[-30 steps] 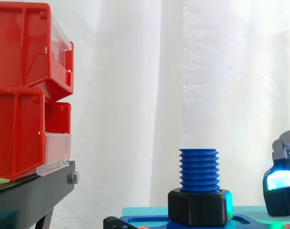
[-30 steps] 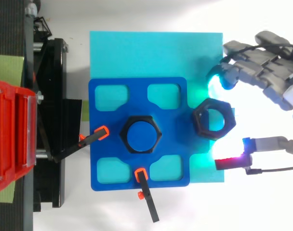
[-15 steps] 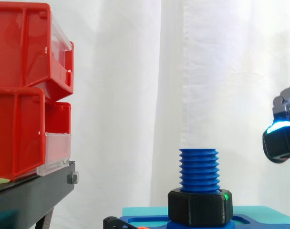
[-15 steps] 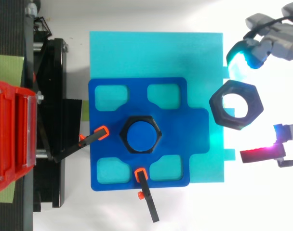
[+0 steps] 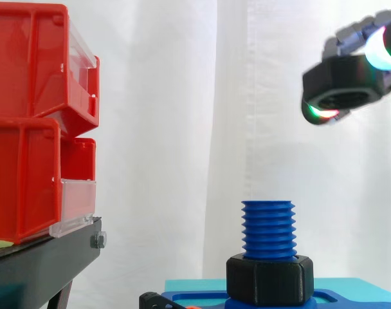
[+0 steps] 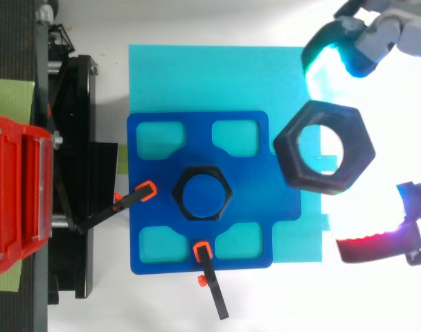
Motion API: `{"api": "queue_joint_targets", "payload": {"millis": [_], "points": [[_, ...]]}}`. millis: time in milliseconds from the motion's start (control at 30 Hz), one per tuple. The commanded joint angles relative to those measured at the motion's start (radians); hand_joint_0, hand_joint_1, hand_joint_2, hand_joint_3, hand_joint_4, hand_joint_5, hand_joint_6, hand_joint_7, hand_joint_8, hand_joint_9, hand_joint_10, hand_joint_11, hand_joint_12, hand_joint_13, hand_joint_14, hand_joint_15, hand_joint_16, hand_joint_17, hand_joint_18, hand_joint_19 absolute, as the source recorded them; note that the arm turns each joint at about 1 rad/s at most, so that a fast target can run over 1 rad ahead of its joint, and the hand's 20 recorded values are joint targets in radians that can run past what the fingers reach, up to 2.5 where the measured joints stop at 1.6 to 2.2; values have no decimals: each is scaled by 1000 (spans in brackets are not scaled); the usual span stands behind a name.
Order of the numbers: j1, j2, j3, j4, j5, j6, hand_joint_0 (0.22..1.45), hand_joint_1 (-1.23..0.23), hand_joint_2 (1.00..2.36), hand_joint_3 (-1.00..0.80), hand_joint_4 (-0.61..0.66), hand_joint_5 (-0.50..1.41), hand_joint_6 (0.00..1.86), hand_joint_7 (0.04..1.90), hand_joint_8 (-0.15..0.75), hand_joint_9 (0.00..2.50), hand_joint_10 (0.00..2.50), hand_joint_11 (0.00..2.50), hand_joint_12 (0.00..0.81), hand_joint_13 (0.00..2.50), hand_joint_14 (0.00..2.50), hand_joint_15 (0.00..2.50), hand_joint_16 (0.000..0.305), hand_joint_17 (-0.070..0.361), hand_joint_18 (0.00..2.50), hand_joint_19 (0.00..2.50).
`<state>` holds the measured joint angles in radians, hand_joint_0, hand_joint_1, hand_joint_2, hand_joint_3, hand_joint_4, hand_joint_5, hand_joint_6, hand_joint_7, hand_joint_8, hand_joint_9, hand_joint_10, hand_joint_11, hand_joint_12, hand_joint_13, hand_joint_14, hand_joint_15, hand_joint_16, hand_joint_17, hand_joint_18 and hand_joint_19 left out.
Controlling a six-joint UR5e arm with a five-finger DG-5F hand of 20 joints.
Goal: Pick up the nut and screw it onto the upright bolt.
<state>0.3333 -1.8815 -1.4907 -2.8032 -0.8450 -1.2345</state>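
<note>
Red bins: stacked on a black stand, at the left edge of both views.
Blue plate: lies on a cyan sheet, just right of the stand; orange-tipped clamps touch its left and lower edges.
Bolt: blue, threaded, upright at the plate's middle, with a black collar nut seated round its base.
Nut: black, hexagonal, slightly tilted, in the air higher than the bolt's top and to its right; seen from above it overhangs the plate's right edge.
Hand: by the sheet's upper right corner, pinching the nut from opposite sides, a cyan pad toward the sheet's upper edge, a red pad toward its lower edge.
</note>
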Motion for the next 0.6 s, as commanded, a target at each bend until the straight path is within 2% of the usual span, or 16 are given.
{"api": "queue_joint_targets", "payload": {"millis": [0, 33, 67, 100, 167, 200, 300, 333, 367, 433, 567], "points": [[-13, -42, 7, 129, -63, -63, 556, -590, 1008, -417, 327, -183, 594, 1207, 319, 448, 0, 0, 315, 506, 0, 0, 34, 77, 346, 0], [-19, -74, 13, 151, -71, -63, 556, -590, 1008, -418, 327, -183, 594, 1206, 318, 449, 0, 0, 315, 507, 0, 0, 34, 77, 346, 0], [-25, -84, 21, 154, -75, -62, 556, -589, 1008, -421, 327, -182, 593, 1203, 319, 450, 0, 0, 314, 508, 0, 0, 34, 77, 346, 0], [-33, -120, 49, 157, -105, -53, 556, -589, 1009, -419, 334, -181, 593, 1204, 319, 450, 0, 0, 315, 508, 0, 0, 34, 77, 346, 0], [-36, -133, 63, 156, -118, -51, 556, -589, 1008, -419, 329, -181, 593, 1204, 319, 451, 0, 0, 316, 509, 0, 0, 34, 77, 348, 0], [-40, -146, 73, 151, -138, -51, 556, -588, 1008, -418, 333, -181, 593, 1204, 320, 452, 0, 0, 315, 508, 0, 0, 34, 77, 348, 0], [-46, -151, 75, 152, -163, -49, 556, -588, 1008, -420, 333, -181, 593, 1210, 321, 456, 0, 0, 315, 508, 0, 0, 34, 76, 353, 0], [-50, -153, 75, 156, -183, -51, 556, -588, 1007, -419, 335, -180, 593, 1206, 320, 456, 0, 0, 315, 509, 0, 0, 34, 76, 351, 0], [-50, -168, 75, 157, -193, -54, 556, -587, 1007, -418, 332, -180, 593, 1206, 320, 455, 0, 0, 315, 510, 0, 0, 34, 76, 353, 0], [-51, -194, 75, 159, -206, -49, 556, -587, 1008, -419, 332, -180, 593, 1206, 320, 455, 0, 0, 316, 510, 0, 0, 34, 76, 354, 0], [-54, -195, 75, 157, -215, -42, 557, -587, 1007, -419, 334, -178, 592, 1212, 320, 455, 0, 0, 315, 511, 0, 0, 34, 76, 353, 0]]}}
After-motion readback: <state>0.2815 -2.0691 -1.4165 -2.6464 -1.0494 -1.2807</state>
